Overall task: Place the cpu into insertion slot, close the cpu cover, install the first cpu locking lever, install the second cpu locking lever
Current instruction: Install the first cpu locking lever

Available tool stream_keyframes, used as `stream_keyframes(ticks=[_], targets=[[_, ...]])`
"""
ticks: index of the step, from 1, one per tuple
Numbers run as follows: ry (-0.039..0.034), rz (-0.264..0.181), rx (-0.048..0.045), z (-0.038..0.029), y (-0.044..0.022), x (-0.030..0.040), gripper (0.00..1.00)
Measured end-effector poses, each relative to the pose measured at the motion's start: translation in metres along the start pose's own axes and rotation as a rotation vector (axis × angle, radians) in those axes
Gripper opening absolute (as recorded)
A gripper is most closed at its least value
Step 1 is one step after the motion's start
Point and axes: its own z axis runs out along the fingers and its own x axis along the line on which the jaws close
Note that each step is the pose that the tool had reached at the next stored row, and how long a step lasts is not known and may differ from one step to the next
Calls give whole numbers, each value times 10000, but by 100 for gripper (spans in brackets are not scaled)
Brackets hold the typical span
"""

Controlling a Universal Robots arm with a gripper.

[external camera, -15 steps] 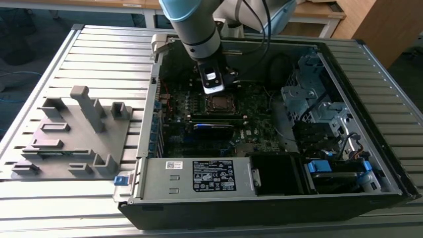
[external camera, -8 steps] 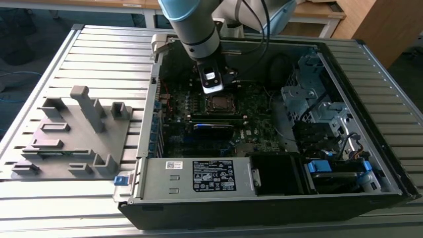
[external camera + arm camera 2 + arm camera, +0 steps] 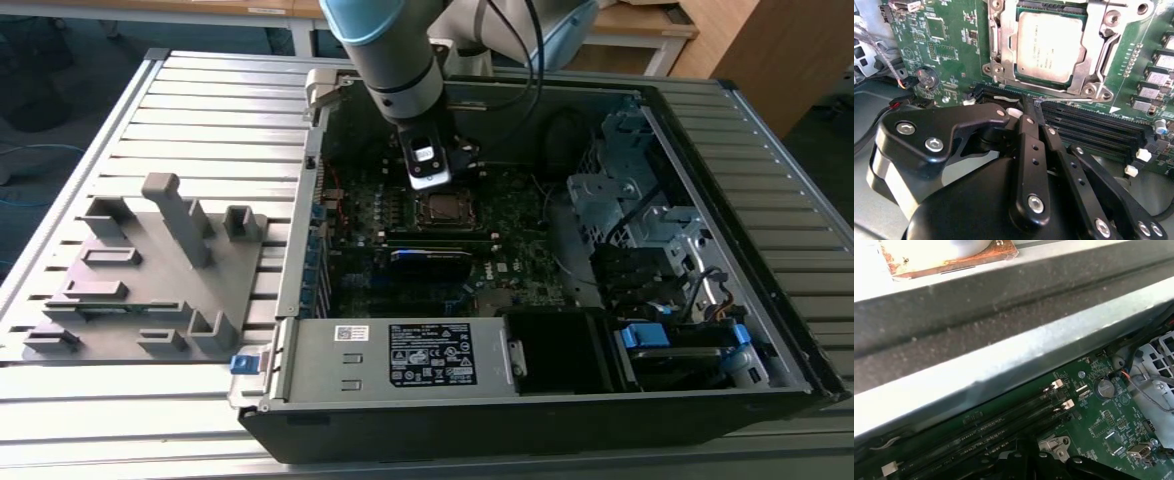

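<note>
Black two-finger claw (image 3: 1035, 112) clenched, fingers pressed together with nothing between them, tips hovering just over the long black memory slots (image 3: 1094, 127) on the green circuit board (image 3: 944, 45). In the exterior view the claw (image 3: 430, 180) hangs inside the open black computer case (image 3: 747, 330), right above the socket area. At 12 o'clock of the claw tips in the second wrist view: the small flat square cpu with dull silvery-grey top (image 3: 1048, 47), lying flat in the insertion slot, the dark square socket with silvery rim (image 3: 999, 60). The thin silvery metal cpu cover (image 3: 1094, 45) frames the chip, its window around the grey top; looks down flat. Round silver coin battery (image 3: 927, 77) at 10 o'clock of the claw tips. Exterior view: cpu (image 3: 443, 208) near board centre, grey power supply box with label (image 3: 400, 355) at 6 o'clock of it, grey plastic fixture block with upright posts (image 3: 147, 270) at 9 o'clock of the case on the slatted metal tabletop (image 3: 200, 100).
</note>
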Motion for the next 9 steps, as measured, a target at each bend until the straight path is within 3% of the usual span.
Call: stream_keyframes(ticks=[9], targets=[[-68, -63, 152, 36, -7, -2, 10]])
